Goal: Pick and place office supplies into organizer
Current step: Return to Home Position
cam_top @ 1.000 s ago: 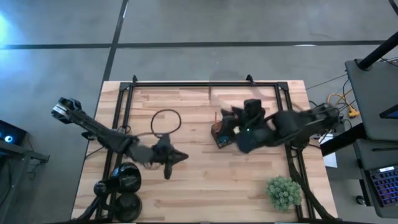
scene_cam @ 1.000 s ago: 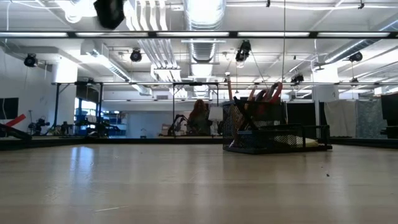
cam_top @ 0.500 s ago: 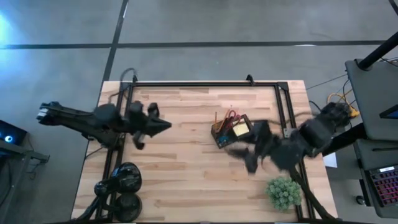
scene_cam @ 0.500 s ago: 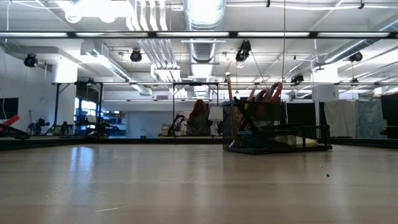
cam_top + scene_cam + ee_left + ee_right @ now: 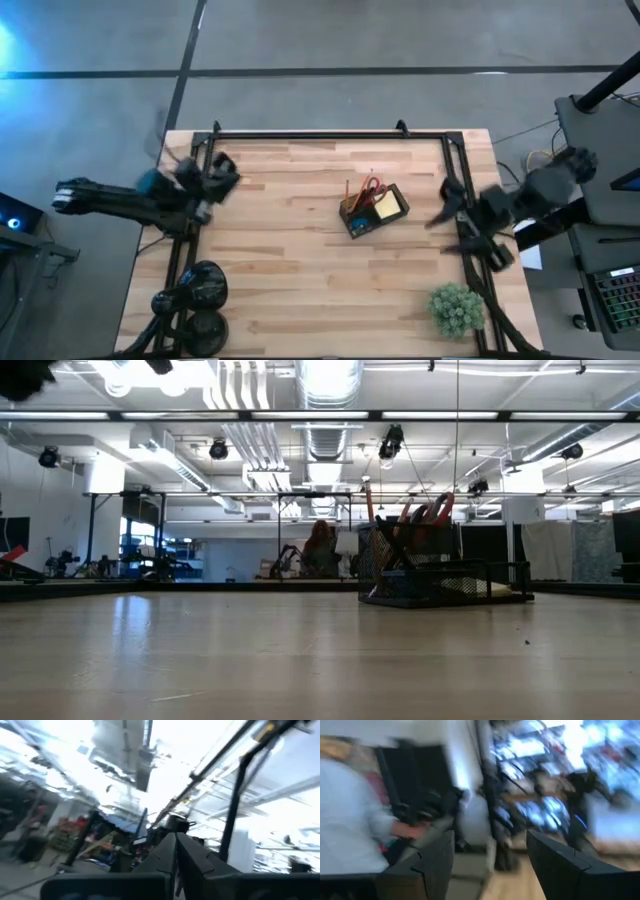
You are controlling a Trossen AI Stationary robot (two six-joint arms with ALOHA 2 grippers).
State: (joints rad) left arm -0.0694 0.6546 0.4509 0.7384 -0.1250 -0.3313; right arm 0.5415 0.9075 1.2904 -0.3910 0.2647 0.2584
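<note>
The dark two-compartment organizer [image 5: 373, 211] stands right of the table's middle; in the low view the organizer [image 5: 430, 568] shows as a mesh box. Red-handled scissors [image 5: 372, 188] and an orange pencil [image 5: 347, 196] stick up out of it. The yellowish note pad [image 5: 389, 208] and a blue piece [image 5: 358, 221] lie inside. My left gripper [image 5: 228, 175] is over the table's left edge with its fingers shut [image 5: 175, 847]. My right gripper [image 5: 440, 212] is at the table's right edge, its fingers open [image 5: 490, 865]. Neither holds anything.
A green spiky plant ball [image 5: 455, 308] sits at the near right corner. A black round lamp-like object [image 5: 196, 295] stands at the near left corner. Dark frame rails [image 5: 300, 136] run along the table's far, left and right edges. A person's sleeve and hand [image 5: 407, 830] show beyond the right gripper.
Both arms have swung away from the table's middle. The left gripper has risen and moved toward the left and far edges. The right gripper has left the organizer and moved to the right edge, uncovering it. The organizer and its contents have stayed in place.
</note>
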